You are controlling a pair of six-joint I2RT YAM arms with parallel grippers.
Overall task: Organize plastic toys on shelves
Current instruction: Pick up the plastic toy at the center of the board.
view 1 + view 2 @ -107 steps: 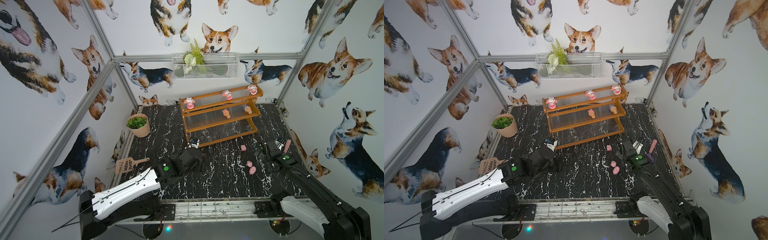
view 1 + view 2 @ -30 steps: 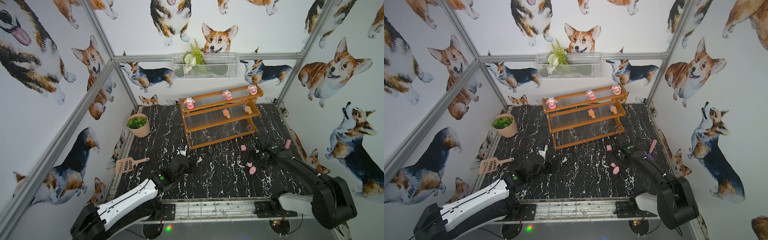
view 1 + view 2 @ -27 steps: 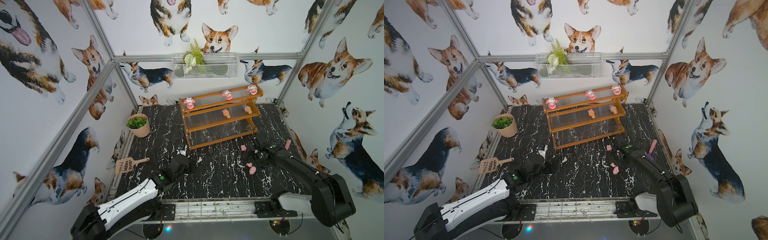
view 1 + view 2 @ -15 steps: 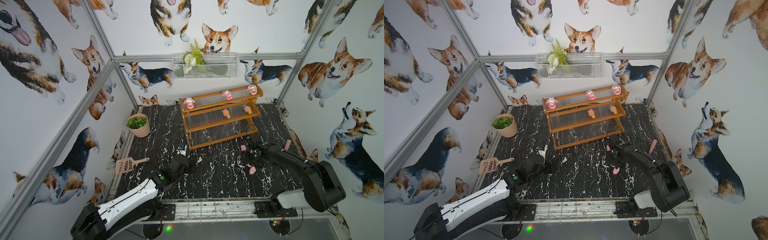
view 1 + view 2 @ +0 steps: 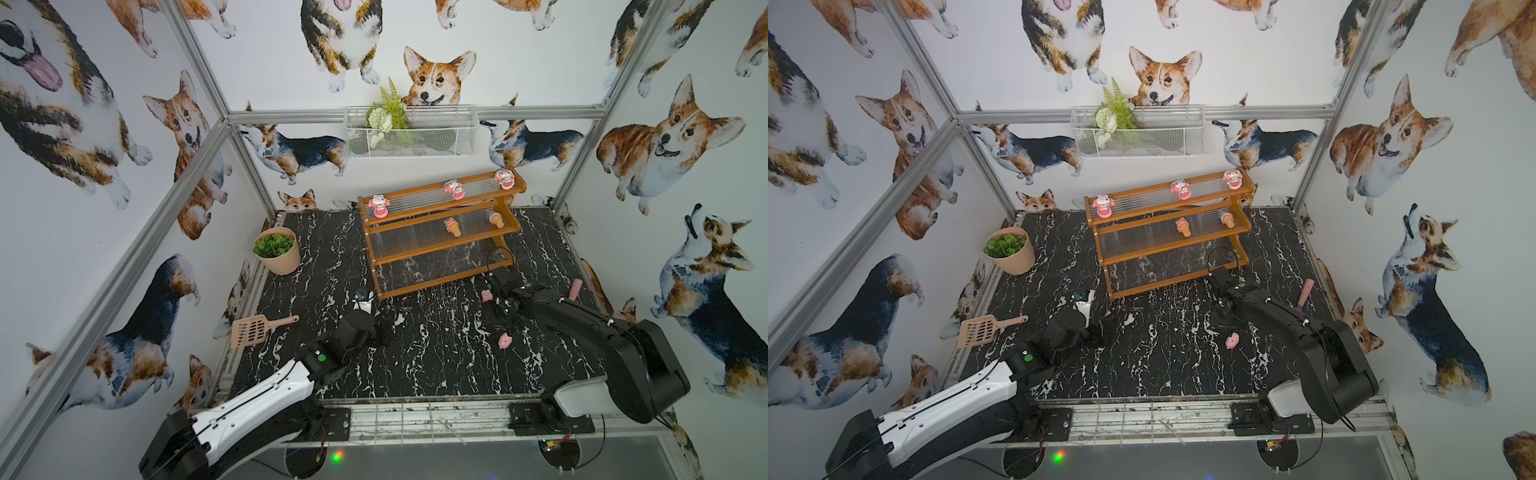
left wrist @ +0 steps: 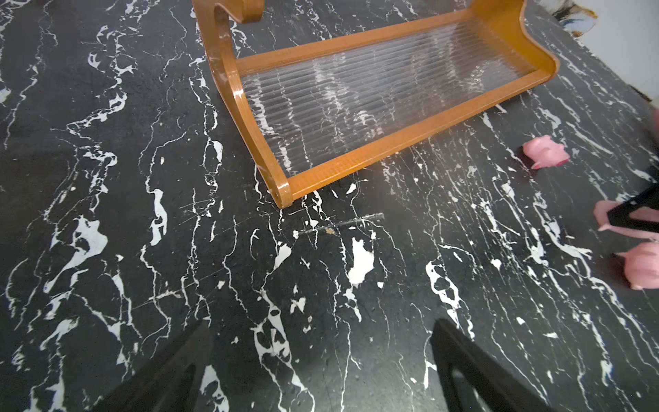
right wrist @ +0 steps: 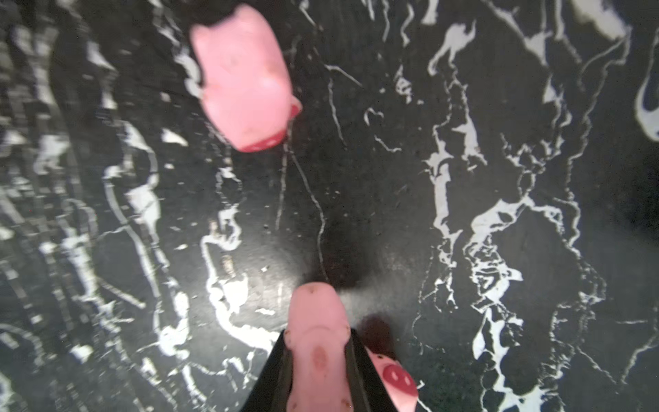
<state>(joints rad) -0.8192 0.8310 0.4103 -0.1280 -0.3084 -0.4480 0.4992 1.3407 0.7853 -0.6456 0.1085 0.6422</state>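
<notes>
**Right gripper pinches a pig toy in front of the shelves**

Corgi-print walls [image 5: 104, 124] enclose a black marble-patterned table [image 5: 415, 374]. Two arms come in from its near edge. The left arm [image 5: 257, 407], white and black, ends near the middle of the table. In its wrist view the left gripper [image 6: 321, 326] is spread wide above bare tabletop with nothing between its fingers, facing the near left corner of the shelves. The black right arm [image 5: 582, 320] stretches toward the right front of the shelves. The right gripper [image 7: 319, 356] is pressed against both sides of a pink pig [image 7: 317, 321], pinching it. Whether the pig is off the table cannot be told.

The shelves [image 5: 415, 245] are a three-step rack with an orange-brown frame and clear ribbed panels, standing at the back of the table. A white wire basket [image 5: 457, 141] with fern sprigs hangs on the back wall above them. A tan pot [image 5: 282, 262] of green leaves stands to the left of the rack. A beige slotted scoop [image 5: 253, 330] lies near the table's left edge. A scoop with a pink handle [image 5: 575, 289] lies near the right edge.

Three doll figurines [image 5: 453, 189] stand spaced along the top step, at its left end, middle and right end. Two ice-cream cones [image 5: 452, 226] rest on the right half of the middle step. On the table, a second pig [image 5: 486, 295] lies just in front of the rack's lower right corner, close to the right gripper. A third pig [image 5: 505, 340] lies nearer the front edge, apart from the gripper in both top views.
</notes>
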